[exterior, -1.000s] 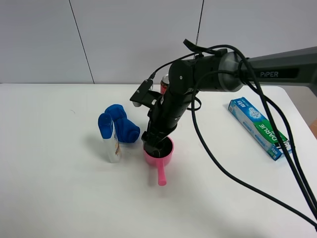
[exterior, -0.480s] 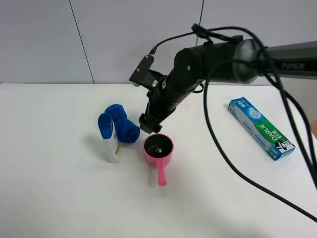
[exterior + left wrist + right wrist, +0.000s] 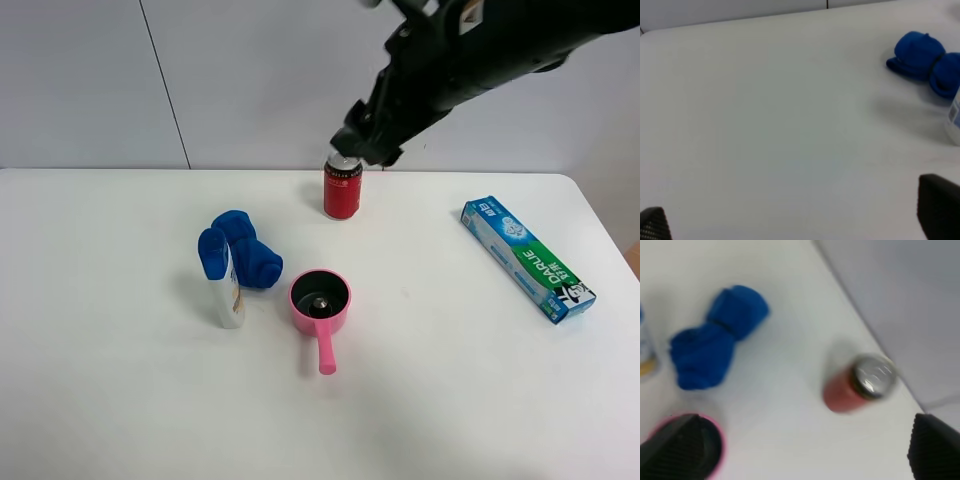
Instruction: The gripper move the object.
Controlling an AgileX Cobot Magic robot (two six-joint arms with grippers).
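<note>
Bright, even light falls from overhead on the white matte table (image 3: 120, 400), leaving only soft short shadows beside the pink handled pot (image 3: 320, 300). The exterior view is sharp; the right wrist view is motion-blurred, smearing the red soda can (image 3: 858, 384), the left wrist view slightly soft

Small dark object (image 3: 321, 301) inside pink pot (image 3: 320, 318), right pincer (image 3: 368, 152) high above red can (image 3: 342, 187).
</note>
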